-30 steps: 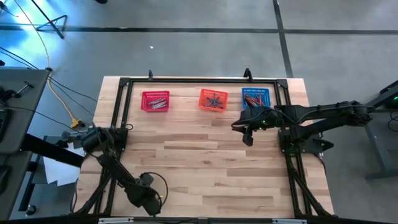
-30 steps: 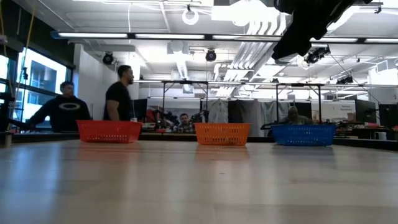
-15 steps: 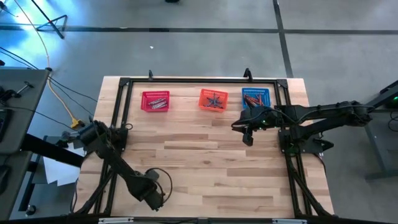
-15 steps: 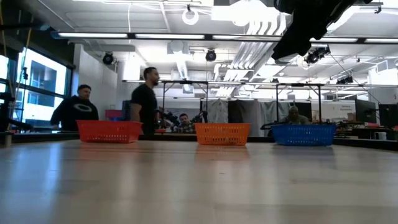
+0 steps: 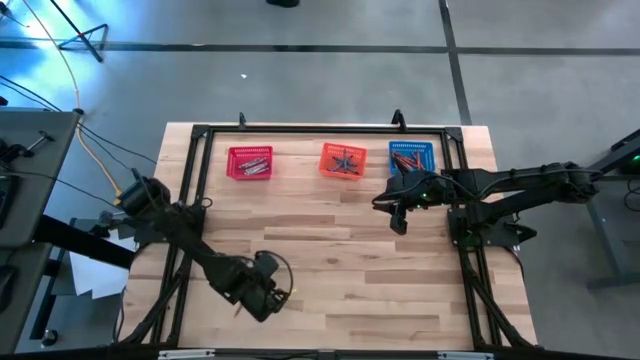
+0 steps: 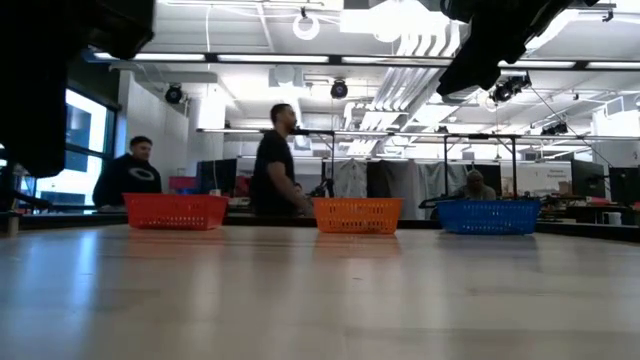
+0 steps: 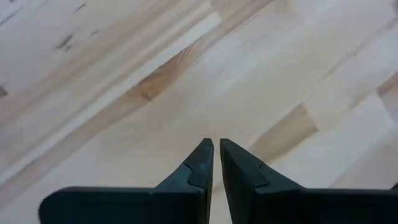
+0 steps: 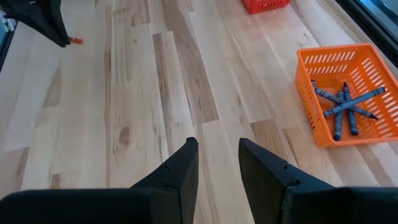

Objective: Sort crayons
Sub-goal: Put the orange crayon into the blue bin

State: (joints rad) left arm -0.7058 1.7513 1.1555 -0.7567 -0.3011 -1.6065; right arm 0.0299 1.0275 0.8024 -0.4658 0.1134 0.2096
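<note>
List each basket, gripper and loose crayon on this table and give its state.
red basket: upright, holds greyish crayons
orange basket: upright, holds bluish crayons
blue basket: upright, holds red-orange crayons
left gripper: shut, empty
right gripper: open, empty
loose orange crayon: lying unsorted near left gripper

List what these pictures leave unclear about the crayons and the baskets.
- Low view: the mesh walls of the red basket, orange basket and blue basket hide their crayons.
- Right wrist view: the picture's edge cuts off the red basket.
- High view: the crayons in the blue basket are too small to count.
- Right wrist view: the loose orange crayon is far off and tiny. The left gripper sees only bare table.
</note>
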